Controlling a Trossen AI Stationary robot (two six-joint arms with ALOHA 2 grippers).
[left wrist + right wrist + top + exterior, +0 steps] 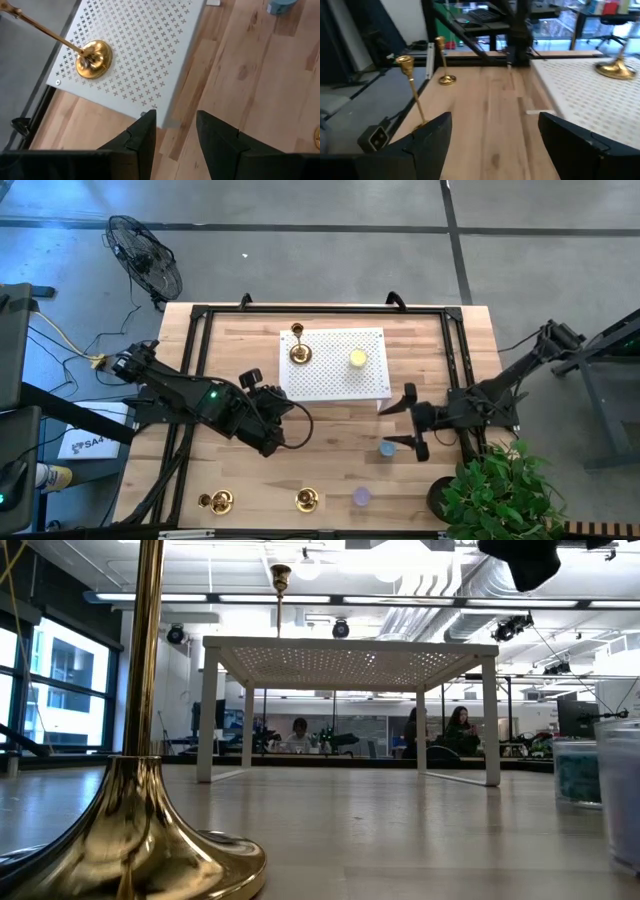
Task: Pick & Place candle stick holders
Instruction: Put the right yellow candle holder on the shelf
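We see our left gripper [175, 132] parted and empty — our right gripper [495, 135] gapes wide, empty.

**Bright, even indoor light with soft edges up close**

Ceiling strip lights [330, 600] glare white above the room, and daylight enters through windows [55, 680] at one side. The wooden table [330, 450] is evenly lit, with faint shadows. The nearest brass candlestick [140, 830] mirrors the room and looms blurred. The right wrist view is soft throughout.
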